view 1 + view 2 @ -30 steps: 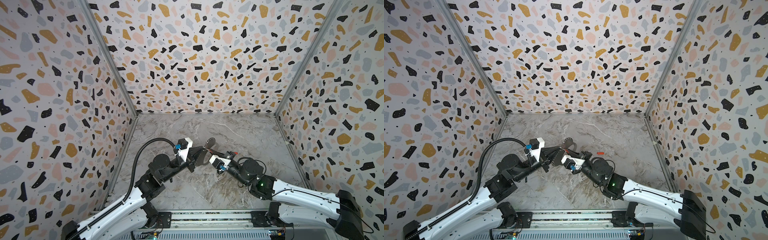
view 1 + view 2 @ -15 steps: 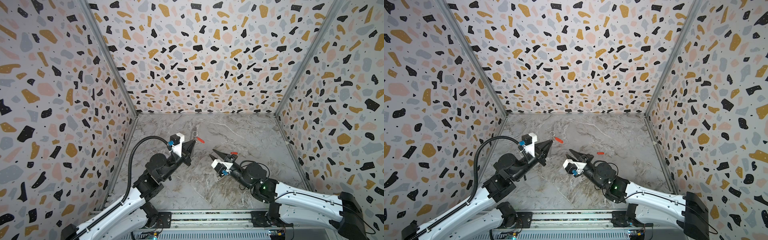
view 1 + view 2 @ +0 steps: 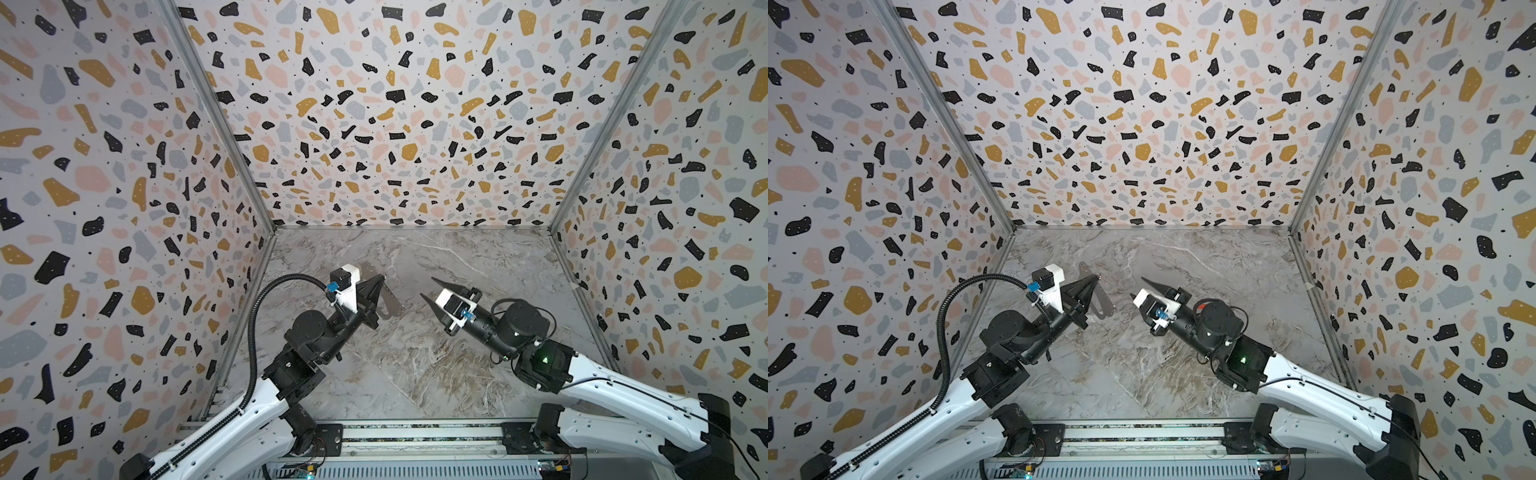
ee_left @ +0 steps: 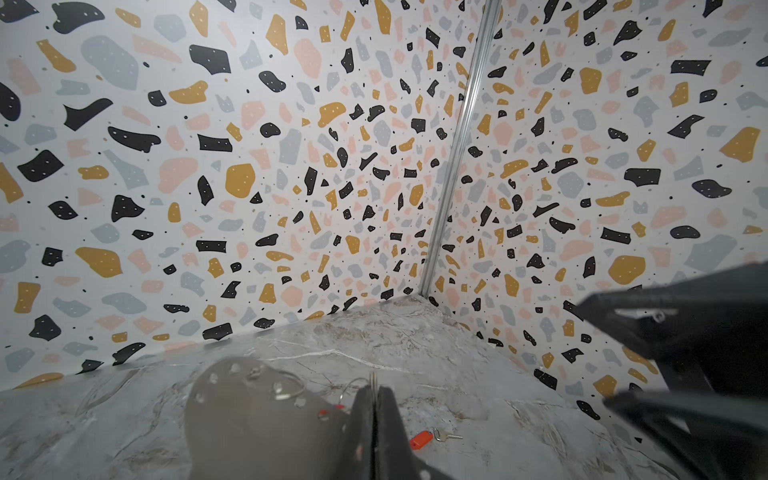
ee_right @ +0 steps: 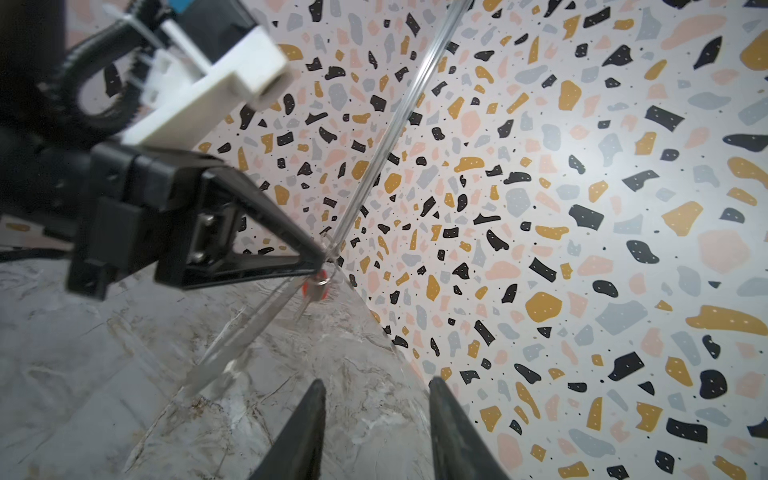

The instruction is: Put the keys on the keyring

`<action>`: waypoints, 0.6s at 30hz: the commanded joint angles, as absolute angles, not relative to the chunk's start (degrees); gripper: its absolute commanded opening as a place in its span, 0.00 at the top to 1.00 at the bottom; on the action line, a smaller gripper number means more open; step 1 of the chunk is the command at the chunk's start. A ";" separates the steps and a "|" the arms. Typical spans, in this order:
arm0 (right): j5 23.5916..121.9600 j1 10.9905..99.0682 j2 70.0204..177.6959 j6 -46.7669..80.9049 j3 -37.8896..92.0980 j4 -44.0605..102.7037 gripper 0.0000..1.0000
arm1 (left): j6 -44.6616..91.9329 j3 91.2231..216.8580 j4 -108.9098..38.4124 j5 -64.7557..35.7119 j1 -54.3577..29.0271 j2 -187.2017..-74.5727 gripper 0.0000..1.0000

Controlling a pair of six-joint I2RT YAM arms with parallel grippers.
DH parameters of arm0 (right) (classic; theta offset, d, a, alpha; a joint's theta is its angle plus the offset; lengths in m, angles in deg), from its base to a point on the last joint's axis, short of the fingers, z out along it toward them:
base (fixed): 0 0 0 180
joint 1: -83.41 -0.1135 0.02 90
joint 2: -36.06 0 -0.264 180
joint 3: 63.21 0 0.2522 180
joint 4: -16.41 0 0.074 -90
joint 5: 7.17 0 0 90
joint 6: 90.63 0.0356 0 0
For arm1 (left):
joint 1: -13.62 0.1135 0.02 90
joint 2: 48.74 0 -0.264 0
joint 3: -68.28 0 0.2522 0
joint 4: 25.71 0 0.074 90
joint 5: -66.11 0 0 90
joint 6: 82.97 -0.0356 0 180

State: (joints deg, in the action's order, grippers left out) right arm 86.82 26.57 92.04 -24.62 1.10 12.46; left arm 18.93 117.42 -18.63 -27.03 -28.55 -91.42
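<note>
While the left hand (image 4: 375,390) clenches the keyring (image 3: 392,305), seemingly bearing one key (image 5: 318,289), the spread, empty right hand (image 5: 374,384) must fetch the loose key (image 4: 422,439) by its wrist.

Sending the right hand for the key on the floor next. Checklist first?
1. Left hand shut on keyring: ok.
2. Hung key, dangling below the left hand, fully threaded: cannot tell.
3. Keyring at rest: not ok, it looks smeared in the right wrist view.
4. Right hand open and empty: ok.
5. Floor key lying free, nothing touching it: ok.
</note>
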 commanded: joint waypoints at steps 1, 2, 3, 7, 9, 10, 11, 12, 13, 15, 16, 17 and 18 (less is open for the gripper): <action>75.12 30.86 91.86 -15.99 5.44 20.52 0.68 | 16.76 117.70 -16.96 -22.06 -28.66 -90.68 1.00; 73.36 31.64 91.94 -15.84 5.77 21.27 0.69 | 16.44 117.90 -17.54 -21.43 -28.63 -90.67 1.00; 71.55 32.05 92.18 -16.23 6.01 22.43 0.70 | 16.05 118.17 -18.23 -20.57 -28.65 -90.69 1.00; 67.71 32.09 94.58 -18.51 6.89 27.00 0.71 | 15.58 119.35 -19.74 -17.46 -28.65 -91.17 1.00; 66.51 32.08 95.98 -19.26 7.38 28.33 0.70 | 15.73 119.53 -19.69 -16.41 -28.66 -91.36 1.00; 66.23 32.08 96.58 -19.47 7.46 28.66 0.70 | 15.81 119.67 -19.78 -15.97 -28.69 -91.55 1.00; 66.17 32.08 97.09 -19.69 7.34 28.79 0.70 | 15.82 119.85 -19.87 -15.58 -28.72 -91.78 1.00; 66.24 32.08 97.42 -19.80 7.20 28.77 0.70 | 15.94 120.02 -19.87 -15.32 -28.72 -91.94 1.00; 66.22 32.08 97.61 -19.85 7.17 28.69 0.69 | 16.07 120.11 -19.95 -15.08 -28.68 -92.08 1.00; 65.97 32.08 98.11 -20.08 7.16 28.44 0.69 | 16.07 120.22 -19.78 -13.93 -28.69 -92.29 1.00; 65.91 32.08 98.21 -20.23 7.22 28.44 0.69 | 16.05 120.20 -19.78 -13.67 -28.67 -92.35 1.00; 65.76 32.13 98.47 -20.43 7.27 28.46 0.69 | 16.06 120.28 -19.78 -13.46 -28.72 -92.29 1.00; 65.86 32.08 98.58 -20.41 7.26 28.23 0.69 | 16.08 120.27 -19.77 -13.26 -28.73 -92.42 1.00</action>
State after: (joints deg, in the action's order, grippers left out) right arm 67.28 32.04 99.21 -20.01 5.47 28.22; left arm 16.68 117.90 -22.30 -15.38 -28.55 -92.62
